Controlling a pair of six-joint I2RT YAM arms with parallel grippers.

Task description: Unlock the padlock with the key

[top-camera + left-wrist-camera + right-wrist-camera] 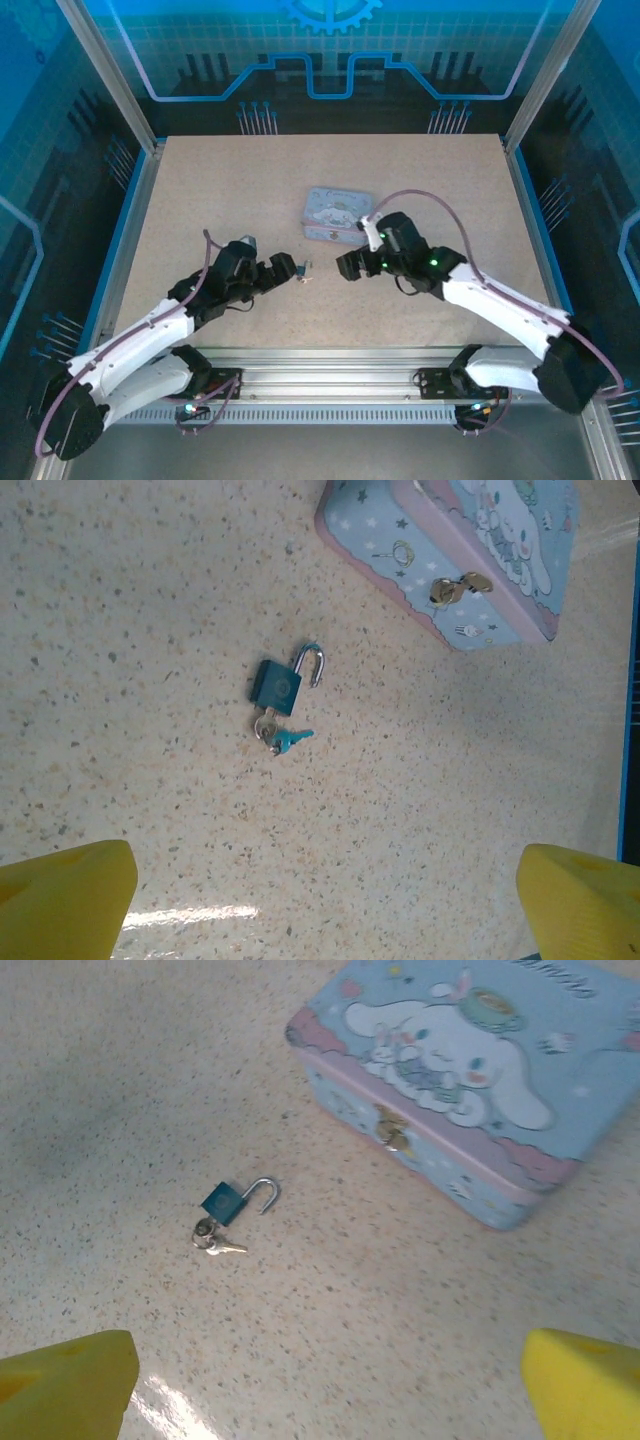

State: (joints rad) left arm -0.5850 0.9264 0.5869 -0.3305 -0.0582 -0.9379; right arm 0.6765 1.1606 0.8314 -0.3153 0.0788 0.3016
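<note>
Yellow fingertips [62, 892] of the left gripper [322, 905] frame the lower corners of the left wrist view, spread wide with nothing between them. The right gripper [325, 1385] is likewise released and empty. Beyond them, on the speckled beige desk [220, 190], lies the tiny dark bluish metal padlock [277, 684]. It lies flat, with its thin silver shackle [312, 665] swung out and one leg free of the body, so we judge the lock already opened. A tiny thin key [292, 740] rests against the body's lower end beside a small ring [263, 726]; we cannot tell whether a blade sits in the keyhole. A pale blue cartoon-printed rectangular tin [470, 570] stands near, apart from the padlock.

Seen from above, the two grippers face each other low over the desk with the padlock between them. We judge three risks:
- A fingertip brushing the light padlock would skid it towards the tin.
- A clumsy pinch could knock the key loose.
- The two grippers are close enough to collide.
</note>
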